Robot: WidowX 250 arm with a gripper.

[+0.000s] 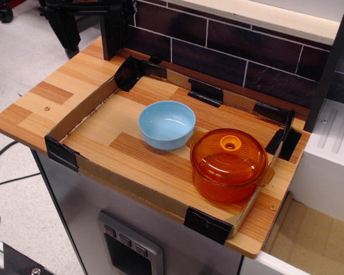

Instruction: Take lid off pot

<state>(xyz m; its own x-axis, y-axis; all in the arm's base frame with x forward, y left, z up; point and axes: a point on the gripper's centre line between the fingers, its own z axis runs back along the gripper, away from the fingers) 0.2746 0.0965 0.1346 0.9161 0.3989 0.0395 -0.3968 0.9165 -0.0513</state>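
The pot (225,192) is round, transparent amber-orange glass and stands at the front right of the wooden counter, inside a low cardboard border. A small side handle (269,176) shows on its right. The lid (229,153) is domed, of the same amber glass, and sits shut on the pot with its ringed knob (230,144) in the middle. The gripper shows in this view. Its dark black fingers appear at the top left, far from the pot.
A light blue bowl (167,124) stands just left of and behind the pot, almost touching it. A low cardboard wall (80,112) with black tape corners rings the work area. A dark tiled wall (229,54) stands behind, a white unit (327,154) to the right.
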